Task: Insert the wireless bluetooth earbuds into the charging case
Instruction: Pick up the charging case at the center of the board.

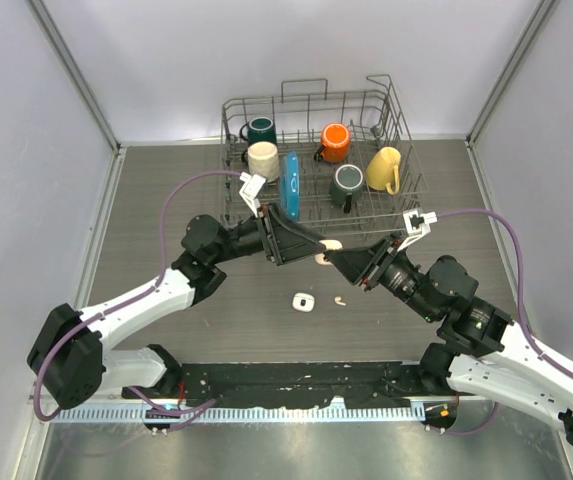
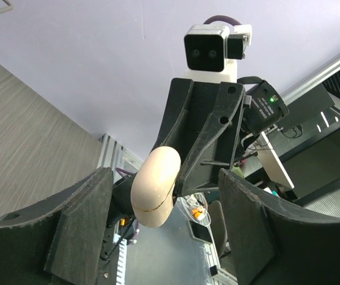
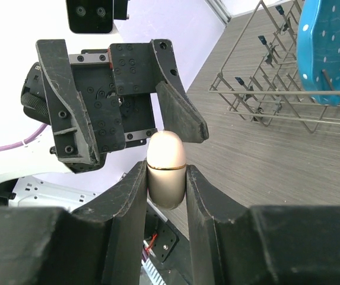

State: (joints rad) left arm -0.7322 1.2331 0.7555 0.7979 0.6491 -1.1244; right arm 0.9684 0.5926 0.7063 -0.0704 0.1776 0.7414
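The charging case (image 3: 166, 169) is a cream capsule with a thin gold seam, its lid closed. My right gripper (image 3: 165, 173) is shut on its lower half and holds it above the table's middle (image 1: 332, 244). My left gripper (image 2: 164, 181) faces it, open, with its fingers on either side of the case's (image 2: 155, 187) rounded top and a gap on both sides. A small cream earbud and a white rounded-square thing with a dark centre lie on the table in front of the grippers. From above, the fingertips hide part of the case.
A wire dish rack (image 1: 406, 180) stands at the back of the table. It holds several mugs, among them an orange one (image 1: 335, 142) and a yellow one (image 1: 384, 168), and a blue plate (image 1: 290, 185). Grey walls close both sides.
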